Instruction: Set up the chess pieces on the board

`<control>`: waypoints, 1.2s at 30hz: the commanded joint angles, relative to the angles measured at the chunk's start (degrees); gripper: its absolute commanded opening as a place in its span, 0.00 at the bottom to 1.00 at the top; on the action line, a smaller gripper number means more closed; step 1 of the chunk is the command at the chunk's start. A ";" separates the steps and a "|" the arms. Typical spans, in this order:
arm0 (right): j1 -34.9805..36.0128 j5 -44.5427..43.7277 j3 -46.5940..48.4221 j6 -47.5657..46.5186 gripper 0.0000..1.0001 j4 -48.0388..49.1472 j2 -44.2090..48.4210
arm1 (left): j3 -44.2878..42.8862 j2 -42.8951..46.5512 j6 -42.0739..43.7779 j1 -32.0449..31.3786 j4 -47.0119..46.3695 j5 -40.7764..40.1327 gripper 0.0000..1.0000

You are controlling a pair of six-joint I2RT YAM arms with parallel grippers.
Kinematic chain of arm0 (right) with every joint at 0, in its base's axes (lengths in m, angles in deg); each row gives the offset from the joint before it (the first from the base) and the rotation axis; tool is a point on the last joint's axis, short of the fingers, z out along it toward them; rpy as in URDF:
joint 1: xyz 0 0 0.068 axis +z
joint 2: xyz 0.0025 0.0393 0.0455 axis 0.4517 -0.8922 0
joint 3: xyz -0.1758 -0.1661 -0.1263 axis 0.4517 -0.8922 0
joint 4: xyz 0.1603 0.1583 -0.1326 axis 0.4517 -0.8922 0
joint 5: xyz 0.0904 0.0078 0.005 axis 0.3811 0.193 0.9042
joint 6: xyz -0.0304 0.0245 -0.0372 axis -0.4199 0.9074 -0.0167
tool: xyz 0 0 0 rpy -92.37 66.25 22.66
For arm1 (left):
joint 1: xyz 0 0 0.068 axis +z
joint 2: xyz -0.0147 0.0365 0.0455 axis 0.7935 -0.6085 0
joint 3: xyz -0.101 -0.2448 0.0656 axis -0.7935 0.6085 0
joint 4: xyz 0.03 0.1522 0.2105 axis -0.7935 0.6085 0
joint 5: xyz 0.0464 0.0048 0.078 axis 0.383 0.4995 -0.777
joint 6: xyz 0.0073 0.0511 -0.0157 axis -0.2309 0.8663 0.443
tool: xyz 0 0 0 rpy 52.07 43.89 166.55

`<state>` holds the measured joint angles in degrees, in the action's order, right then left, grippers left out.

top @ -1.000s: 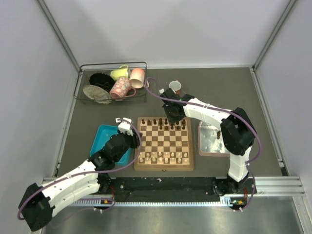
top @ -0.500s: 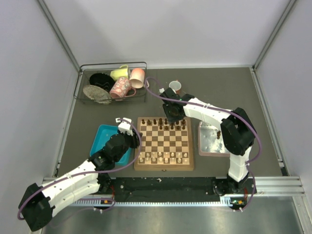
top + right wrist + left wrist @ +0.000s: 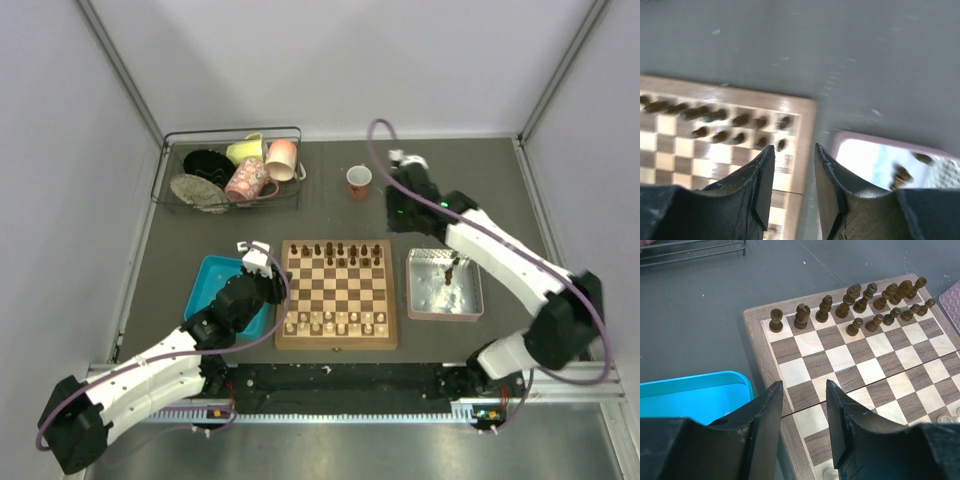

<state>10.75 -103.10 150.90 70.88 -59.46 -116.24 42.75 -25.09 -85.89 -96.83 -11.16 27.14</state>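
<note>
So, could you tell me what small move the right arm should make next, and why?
Probably swing the right gripper over the tray and lower it onto a dark chessman there. Its jaws stand open and empty, dark chessmen lie in that tray, and the dark pawn row on the board has empty squares at its left end.

Right tool [image 3: 792, 167] has swung away from the board [image 3: 336, 342]

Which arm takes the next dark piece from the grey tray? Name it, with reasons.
Right. The right end effector hangs open near the grey tray holding leftover chess pieces; the left end effector sits across the board.
</note>
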 commanded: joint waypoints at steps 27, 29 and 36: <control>-29.08 4.70 -29.82 6.70 0.36 7.97 8.38 | 0.37 -0.15 -0.17 -0.24 -3.17 -0.15 0.45; -29.17 4.79 -29.03 6.43 0.36 8.59 7.42 | 0.29 -0.15 -0.16 -0.16 -3.17 -0.15 0.45; -29.52 4.17 -27.53 5.73 0.31 9.21 3.20 | 0.37 -0.15 -0.25 -0.16 -3.17 -0.24 0.45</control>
<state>-18.06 -97.63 120.73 77.19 -52.29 -111.23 42.75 -25.14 -85.89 -96.83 -11.16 27.18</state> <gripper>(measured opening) 0.325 0.447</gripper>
